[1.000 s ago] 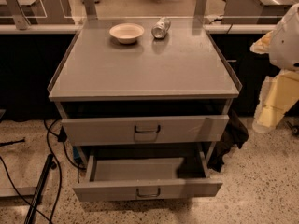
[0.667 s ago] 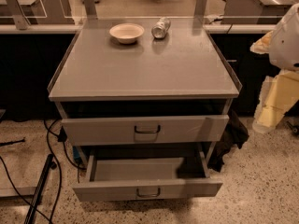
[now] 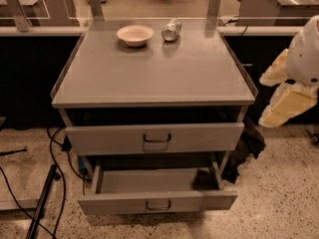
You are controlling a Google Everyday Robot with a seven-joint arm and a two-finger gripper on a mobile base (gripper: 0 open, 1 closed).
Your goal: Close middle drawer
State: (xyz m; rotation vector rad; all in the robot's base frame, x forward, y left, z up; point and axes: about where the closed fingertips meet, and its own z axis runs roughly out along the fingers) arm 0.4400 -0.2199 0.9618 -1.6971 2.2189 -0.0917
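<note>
The middle drawer (image 3: pixel 157 202) is the lower of the two grey drawers that show. It stands pulled far out toward me, its shallow tray is open, and its flat front has a small dark handle. The taller-fronted drawer (image 3: pixel 155 138) above it sits almost flush with the cabinet. My arm (image 3: pixel 291 96) shows as white and cream parts at the right edge, level with the cabinet top and well to the right of the drawers. My gripper shows in this view.
A white bowl (image 3: pixel 135 34) and a tipped can (image 3: pixel 172 30) lie at the back of the cabinet top (image 3: pixel 149 76). Black cables (image 3: pixel 55 148) and a dark bar (image 3: pixel 42 203) lie on the speckled floor to the left. A dark cloth (image 3: pixel 246 148) hangs at the cabinet's right.
</note>
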